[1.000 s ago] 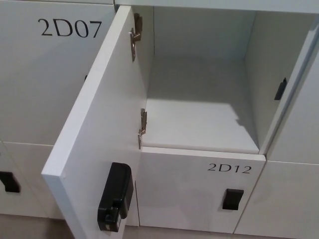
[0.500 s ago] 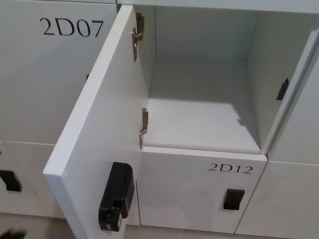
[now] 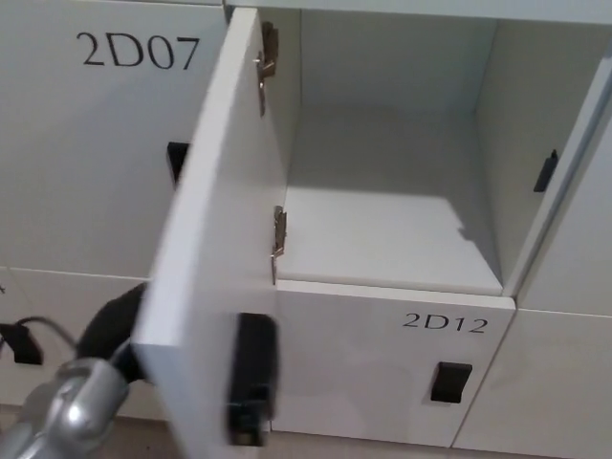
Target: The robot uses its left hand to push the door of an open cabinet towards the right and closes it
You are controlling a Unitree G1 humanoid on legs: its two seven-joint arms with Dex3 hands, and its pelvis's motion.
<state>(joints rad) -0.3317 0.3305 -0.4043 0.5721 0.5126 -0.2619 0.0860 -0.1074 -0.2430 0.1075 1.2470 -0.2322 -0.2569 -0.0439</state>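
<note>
One left hand [image 3: 113,325] sits behind the door [image 3: 215,239], mostly hidden; I can't tell its finger state. Cabinet [image 3: 392,201] stands open.

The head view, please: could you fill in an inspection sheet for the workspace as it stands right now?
Surface: white cabinet bank; labels 2D07 and 2D12 readable.
Job's things: open door, hinged at its left on two metal hinges, swung partly out; black latch on its inner face, blurred. Compartment behind it holds nothing.
Clutter: nothing seen.
Hands: left arm comes in at the lower left, behind the door's outer face; the hand itself is hidden. Right hand not in view.
Cables: a thin dark cable loops by the left arm.
Surroundings: black handle on the 2D12 door; a strip of floor along the bottom edge.
</note>
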